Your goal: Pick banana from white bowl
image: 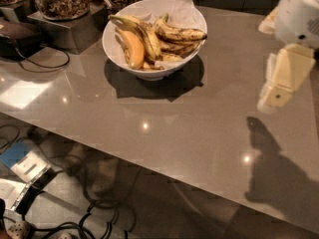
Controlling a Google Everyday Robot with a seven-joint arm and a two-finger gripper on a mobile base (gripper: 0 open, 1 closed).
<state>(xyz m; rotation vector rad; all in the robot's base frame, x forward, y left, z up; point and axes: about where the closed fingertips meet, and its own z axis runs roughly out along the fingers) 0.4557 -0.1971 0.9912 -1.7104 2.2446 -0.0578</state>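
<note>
Holding the gripper (280,81) above the right side of the grey table (174,133), well apart from the white bowl (113,54) standing toward the back, just left of centre, and casting a dark shadow (271,163) on the tabletop below. Giving no sign of anything carried; fingers spread wide open.

Targeting the banana (182,34): long, slim and black-blotched, lying across the top of the heap on the bowl's right side, dark tip pointing at the right rim. Lying over the less-browned bananas (172,48), with the plump orange-yellow banana (133,51) off to the left and the white paper lining (185,6) rising behind.

Judging the reach as hardly begun: needing to cross the tabletop toward the bowl, then come down from above. Advising a grip across the middle of the fruit, square to its length, clear of rim and paper. Calling for a light squeeze, overripe flesh likely splitting easily, and a straight lift so as not to drag the neighbours out. Keeping wide of the snack jar (62,1) behind the bowl.
</note>
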